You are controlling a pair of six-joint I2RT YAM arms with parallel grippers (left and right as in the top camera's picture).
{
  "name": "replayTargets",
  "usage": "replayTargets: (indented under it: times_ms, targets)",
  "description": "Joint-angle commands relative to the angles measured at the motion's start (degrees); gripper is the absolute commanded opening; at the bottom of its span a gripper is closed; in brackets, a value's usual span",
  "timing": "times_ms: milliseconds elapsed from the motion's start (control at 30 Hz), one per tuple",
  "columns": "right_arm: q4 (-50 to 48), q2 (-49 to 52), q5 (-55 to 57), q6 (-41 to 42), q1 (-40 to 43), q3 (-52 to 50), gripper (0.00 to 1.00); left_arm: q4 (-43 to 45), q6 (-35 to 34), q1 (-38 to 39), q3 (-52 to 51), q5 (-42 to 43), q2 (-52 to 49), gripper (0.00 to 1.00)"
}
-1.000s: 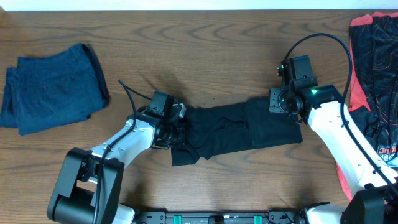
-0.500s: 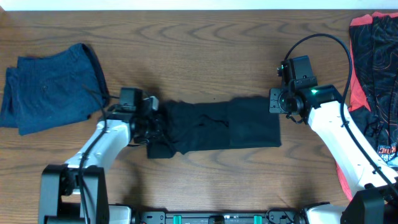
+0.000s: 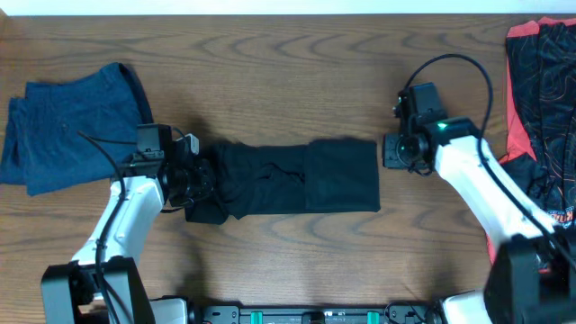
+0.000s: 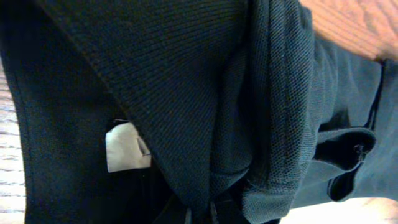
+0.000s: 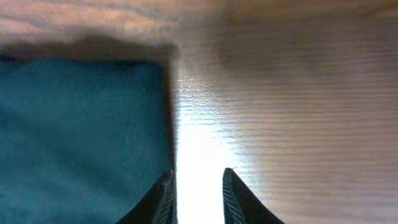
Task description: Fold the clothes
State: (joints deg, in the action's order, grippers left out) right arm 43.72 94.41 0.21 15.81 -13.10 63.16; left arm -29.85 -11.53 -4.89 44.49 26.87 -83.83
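A black garment (image 3: 297,177) lies folded in a long strip across the middle of the table. My left gripper (image 3: 200,183) is shut on its left end; in the left wrist view the bunched black fabric (image 4: 186,93) with a white label (image 4: 126,147) fills the frame. My right gripper (image 3: 389,151) is open and empty, just off the garment's right edge. In the right wrist view its fingertips (image 5: 198,180) stand beside the cloth's edge (image 5: 81,130) over bare wood.
A folded blue garment (image 3: 76,126) lies at the far left of the table. A red and black garment (image 3: 540,99) lies at the right edge. The wooden table (image 3: 297,63) shows bare behind the black garment.
My left gripper has dragged the black garment to the left across the table. My right gripper was already open and has stayed near the same place.
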Motion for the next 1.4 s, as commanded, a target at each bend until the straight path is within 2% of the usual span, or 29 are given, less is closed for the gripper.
replayTargets:
  times_ms: [0, 267, 533, 767, 1167, 1367]
  targets:
    - [-1.0, 3.9, -3.6, -1.7, -0.7, -0.7, 0.22, -0.1, 1.2, -0.3, 1.9, 1.0, 1.8, 0.06]
    - [-4.8, 11.9, -5.4, -2.4, -4.3, -0.7, 0.22, -0.4, 0.5, -0.3, 3.2, 1.9, 2.5, 0.06]
    - [-6.1, 16.7, -5.4, -2.3, -6.0, -0.7, 0.23, -4.1, -1.0, -0.3, 8.8, 12.9, 2.6, 0.06]
    - [-6.4, 16.9, -5.4, -1.8, -6.5, -0.7, 0.23, -8.5, -3.2, 0.5, 14.8, 16.0, 2.7, 0.06]
    - [-6.3, 16.9, -5.4, 0.4, -9.9, -0.7, 0.24, -2.1, -5.0, 13.4, 15.8, 15.7, 2.7, 0.06]
    - [-6.3, 16.9, -5.4, 1.5, -12.0, -0.7, 0.24, 0.9, -7.9, 22.0, 15.8, 6.9, 2.6, 0.06]
